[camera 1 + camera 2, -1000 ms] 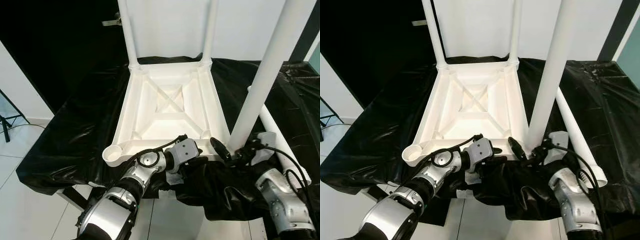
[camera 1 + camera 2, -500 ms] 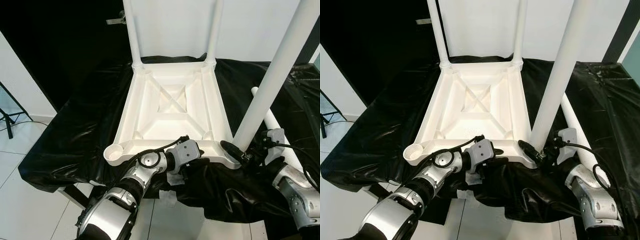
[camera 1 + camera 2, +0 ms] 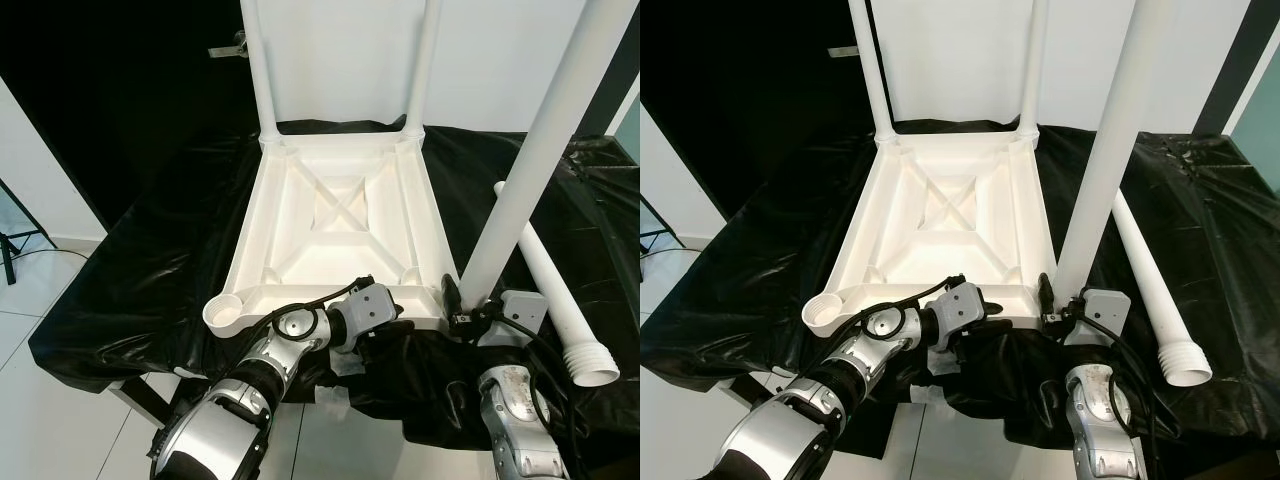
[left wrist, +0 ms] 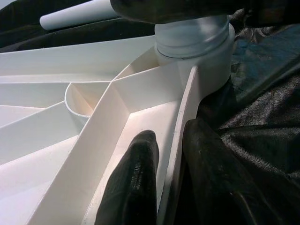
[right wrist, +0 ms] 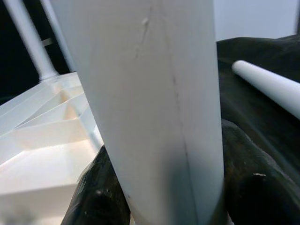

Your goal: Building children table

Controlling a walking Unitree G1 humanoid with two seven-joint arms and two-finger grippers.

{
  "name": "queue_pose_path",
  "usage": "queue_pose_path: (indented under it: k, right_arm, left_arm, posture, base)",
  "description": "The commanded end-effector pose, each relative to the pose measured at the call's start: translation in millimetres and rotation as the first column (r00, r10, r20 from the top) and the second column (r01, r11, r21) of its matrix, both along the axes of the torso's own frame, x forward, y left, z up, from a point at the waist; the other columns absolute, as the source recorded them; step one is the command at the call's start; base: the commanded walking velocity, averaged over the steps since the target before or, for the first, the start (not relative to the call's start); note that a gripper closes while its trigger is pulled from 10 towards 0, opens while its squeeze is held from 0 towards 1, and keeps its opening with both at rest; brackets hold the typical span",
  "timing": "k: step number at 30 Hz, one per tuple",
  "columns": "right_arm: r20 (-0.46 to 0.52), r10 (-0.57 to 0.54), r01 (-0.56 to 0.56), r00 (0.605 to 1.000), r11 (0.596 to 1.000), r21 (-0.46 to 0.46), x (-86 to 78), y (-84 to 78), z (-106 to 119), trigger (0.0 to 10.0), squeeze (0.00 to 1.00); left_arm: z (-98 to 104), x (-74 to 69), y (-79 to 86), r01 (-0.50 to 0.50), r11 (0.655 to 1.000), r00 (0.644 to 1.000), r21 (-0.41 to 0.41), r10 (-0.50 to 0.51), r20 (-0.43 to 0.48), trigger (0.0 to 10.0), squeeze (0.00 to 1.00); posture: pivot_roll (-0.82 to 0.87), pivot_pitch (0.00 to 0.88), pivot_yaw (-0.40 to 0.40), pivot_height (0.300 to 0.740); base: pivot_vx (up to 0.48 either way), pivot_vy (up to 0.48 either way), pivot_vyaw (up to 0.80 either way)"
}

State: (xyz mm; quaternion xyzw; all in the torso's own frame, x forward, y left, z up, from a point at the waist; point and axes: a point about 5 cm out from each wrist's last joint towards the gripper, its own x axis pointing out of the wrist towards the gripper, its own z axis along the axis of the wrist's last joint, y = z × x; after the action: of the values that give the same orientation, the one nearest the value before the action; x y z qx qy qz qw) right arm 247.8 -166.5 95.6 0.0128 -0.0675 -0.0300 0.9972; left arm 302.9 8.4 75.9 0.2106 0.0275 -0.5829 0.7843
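Right gripper (image 5: 154, 197) clamps leg (image 3: 520, 190); left gripper (image 4: 176, 183) apparently pinches tabletop (image 3: 340, 215) rim.

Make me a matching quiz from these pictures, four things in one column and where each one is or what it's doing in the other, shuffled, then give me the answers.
Things
1. left tool
2. right tool
3. loose white leg
4. empty corner socket

States
A. lying flat on the black sheet, to the robot's right
B. clamped on the near rim of the upturned tabletop
C. open round cup at the tabletop's near left corner
D. closed around the upright leg at the near right corner

Pairs: 1-B, 2-D, 3-A, 4-C
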Motion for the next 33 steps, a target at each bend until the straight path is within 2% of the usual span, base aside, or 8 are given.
queue_pose_path:
  k: [1, 5, 6, 8, 9, 28, 30, 33]
  right_arm:
    - [-0.095, 0.012, -0.012, 0.995, 1.000, 0.004, -3.9, 7.5, -19.2, 0.0, 0.00]
    - [-0.085, 0.021, -0.022, 0.996, 1.000, -0.020, -3.8, 13.3, -18.8, 0.0, 0.00]
    - [-0.082, 0.023, -0.025, 0.996, 0.999, -0.029, -3.5, 13.8, -18.7, 9.7, 0.00]
    - [-0.081, 0.026, -0.029, 0.996, 0.999, -0.040, -3.0, 14.2, -18.5, 9.7, 0.00]
    - [-0.072, 0.033, -0.037, 0.997, 0.998, -0.045, -2.8, 15.0, -17.6, 10.0, 0.78]
    - [-0.233, 0.470, -0.516, 0.852, 0.828, -0.218, 20.3, -34.3, 1.7, 10.0, 0.00]
    - [-0.248, 0.528, -0.576, 0.812, 0.795, -0.190, 18.1, -36.0, 2.8, 0.0, 0.00]
    - [-0.275, 0.618, -0.667, 0.737, 0.732, -0.140, 10.1, -30.2, 0.5, 0.0, 0.00]
  left_arm:
    - [-35.4, -14.1, 10.5, -0.057, 0.992, 0.991, 0.114, 0.070, -0.117, 10.0, 0.00]
    - [-34.6, -13.8, 8.2, -0.058, 0.992, 0.991, 0.111, 0.071, -0.117, 10.0, 0.00]
    - [-34.1, -13.6, 7.5, -0.059, 0.992, 0.991, 0.109, 0.072, -0.117, 10.0, 0.00]
    - [-33.9, -13.5, 7.1, -0.059, 0.992, 0.991, 0.108, 0.072, -0.116, 10.0, 0.00]
    - [-33.8, -13.5, 6.9, -0.059, 0.992, 0.991, 0.107, 0.072, -0.116, 10.0, 0.00]
    - [-31.3, -10.1, 10.4, -0.059, 0.992, 0.992, 0.113, 0.072, -0.106, 10.0, 0.00]
    - [-30.7, -9.8, 9.7, -0.060, 0.992, 0.992, 0.112, 0.071, -0.105, 10.0, 0.00]
    - [-30.2, -9.4, 9.4, -0.062, 0.992, 0.992, 0.110, 0.074, -0.104, 10.0, 0.00]
  posture:
    - [-0.13, 0.000, 0.034, 0.740]
    - [-0.13, 0.000, 0.031, 0.740]
    - [-0.13, 0.000, 0.030, 0.740]
    - [-0.13, 0.000, 0.030, 0.740]
    - [-0.13, 0.000, 0.028, 0.740]
    - [-0.14, 0.000, 0.038, 0.740]
    - [-0.13, 0.000, 0.035, 0.740]
    - [-0.13, 0.000, 0.033, 0.740]
  base:
    - [0.000, 0.000, 0.00]
    - [0.000, 0.000, 0.00]
    - [0.000, 0.000, 0.00]
    - [0.000, 0.000, 0.00]
    - [0.000, 0.000, 0.00]
    - [0.000, 0.000, 0.00]
    - [0.000, 0.000, 0.00]
    - [0.000, 0.000, 0.00]
